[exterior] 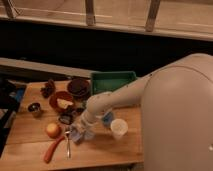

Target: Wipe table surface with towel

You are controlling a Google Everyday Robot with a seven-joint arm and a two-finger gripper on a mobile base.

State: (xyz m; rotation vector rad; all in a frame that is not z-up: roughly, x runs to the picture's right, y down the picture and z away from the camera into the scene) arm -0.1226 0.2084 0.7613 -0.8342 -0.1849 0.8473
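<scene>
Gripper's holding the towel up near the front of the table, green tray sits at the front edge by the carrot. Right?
Not quite. The gripper is holding the towel up near the front of the table surface, but the camera view shows the green tray at the back edge, well apart from the carrot.

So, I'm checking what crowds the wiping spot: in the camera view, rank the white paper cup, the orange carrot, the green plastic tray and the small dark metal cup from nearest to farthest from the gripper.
The gripper, shut on the grey-blue towel, is at the table's front middle.
1. White paper cup, to its right.
2. Orange carrot, lower left; too close to call with the cup.
3. Small dark metal cup, far left.
4. Green plastic tray, at the back.
</scene>
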